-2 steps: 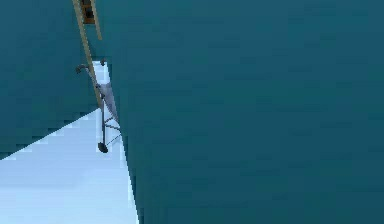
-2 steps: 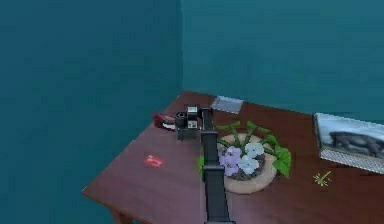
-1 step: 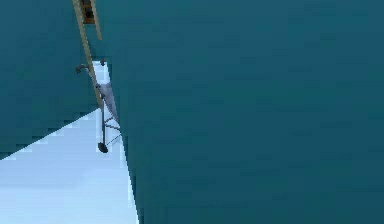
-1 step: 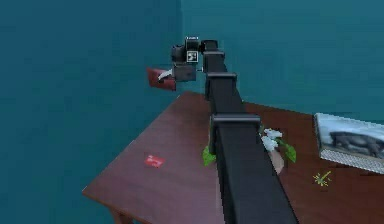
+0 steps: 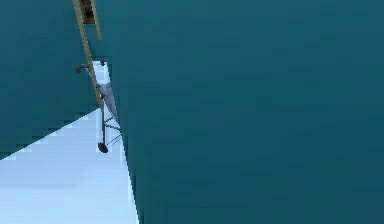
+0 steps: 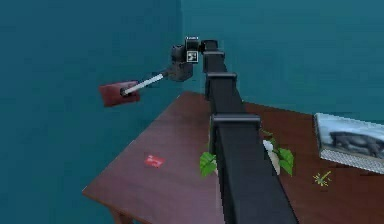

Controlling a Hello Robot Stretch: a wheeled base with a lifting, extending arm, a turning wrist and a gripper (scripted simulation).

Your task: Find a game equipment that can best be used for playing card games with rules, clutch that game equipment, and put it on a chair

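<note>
Teal on every wall [image 5: 250,100], both views. Forward view, lower left corner: a wedge of pale floor [image 5: 60,170]. Just above it, a thin slanting frame [image 5: 97,75], wooden at the top and grey metal lower down, ending in a small dark wheel [image 5: 102,147] at the floor's edge. Cannot tell what sort of furniture.

Arm side view, left to right. Small red box [image 6: 113,94] hanging against the wall, out past the bench's far left corner, clear of every surface. Held at the far end of the tool [image 6: 135,88], by two thin pale fingers [image 6: 155,79] slanting down-left from the dark body. Cannot tell whether spread or pressed together. Below, a reddish-brown wooden bench [image 6: 170,130]. Near its left edge, lying flat, a small red scrap [image 6: 153,161], well apart from the box. Right of middle, a dark square arm [image 6: 235,140] rising from the bottom edge, with white marker squares [image 6: 189,57] at its far end. Green leaves [image 6: 208,162] poking out either side of the arm, something white [image 6: 268,148] among them. Farther right, a tiny green sprig [image 6: 322,179], then a flat book or magazine [image 6: 350,140] with a dark cover picture, at the bench's right end.
</note>
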